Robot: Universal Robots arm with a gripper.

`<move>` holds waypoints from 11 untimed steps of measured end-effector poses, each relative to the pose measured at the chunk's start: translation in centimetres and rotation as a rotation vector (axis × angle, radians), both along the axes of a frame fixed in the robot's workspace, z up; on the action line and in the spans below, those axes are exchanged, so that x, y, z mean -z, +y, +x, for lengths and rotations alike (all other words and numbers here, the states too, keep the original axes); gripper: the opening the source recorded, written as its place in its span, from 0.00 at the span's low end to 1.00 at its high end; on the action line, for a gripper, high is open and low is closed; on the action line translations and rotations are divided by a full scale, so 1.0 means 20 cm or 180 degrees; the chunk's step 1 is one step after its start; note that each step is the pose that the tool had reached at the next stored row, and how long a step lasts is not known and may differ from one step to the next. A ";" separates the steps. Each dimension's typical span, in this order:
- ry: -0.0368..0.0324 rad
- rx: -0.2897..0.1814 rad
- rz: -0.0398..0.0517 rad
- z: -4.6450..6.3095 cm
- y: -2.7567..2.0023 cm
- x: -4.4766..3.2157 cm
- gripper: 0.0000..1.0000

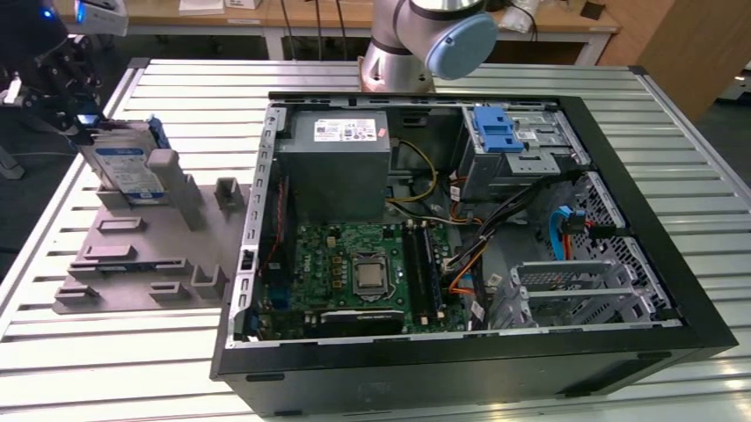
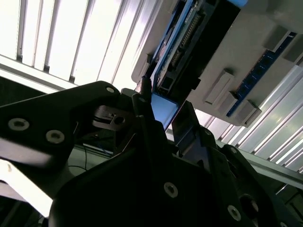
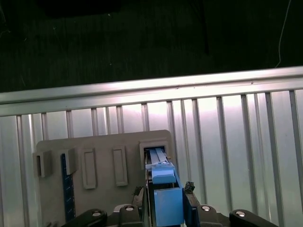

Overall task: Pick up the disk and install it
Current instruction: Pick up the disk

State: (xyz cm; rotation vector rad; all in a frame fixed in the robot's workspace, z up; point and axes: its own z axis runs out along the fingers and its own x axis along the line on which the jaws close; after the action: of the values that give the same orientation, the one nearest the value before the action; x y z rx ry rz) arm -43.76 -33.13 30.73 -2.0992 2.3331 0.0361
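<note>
The gripper (image 3: 166, 205) seemed clenched on the disk (image 1: 123, 167), which stood upright in the grey holder (image 1: 118, 264) near the bench's far corner, at the exterior view's left. I judged it the picking-up step; freeing the disk would call for a straight pull along its slot.

An open computer case (image 1: 470, 369) sits on the ribbed table (image 1: 105, 369). Inside it: grey power supply (image 1: 340, 176), green motherboard (image 1: 329, 272). Beside it lies a grey slotted holder (image 1: 118, 255).

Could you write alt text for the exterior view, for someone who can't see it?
At the exterior view's left, an arm's end effector is at the top edge of the disk, which stands upright in a grey holder. Beside it, an open computer case lies on a slatted table, circuit board showing.
</note>
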 end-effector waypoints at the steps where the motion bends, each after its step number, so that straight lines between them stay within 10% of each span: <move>1: 0.0000 0.0000 0.0000 0.00 0.001 0.002 0.44; 11: -0.0001 0.0000 0.0000 0.00 0.003 0.015 0.45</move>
State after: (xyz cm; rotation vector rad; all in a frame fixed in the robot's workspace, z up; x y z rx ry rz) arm -43.82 -33.07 30.43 -2.0989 2.3331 0.0360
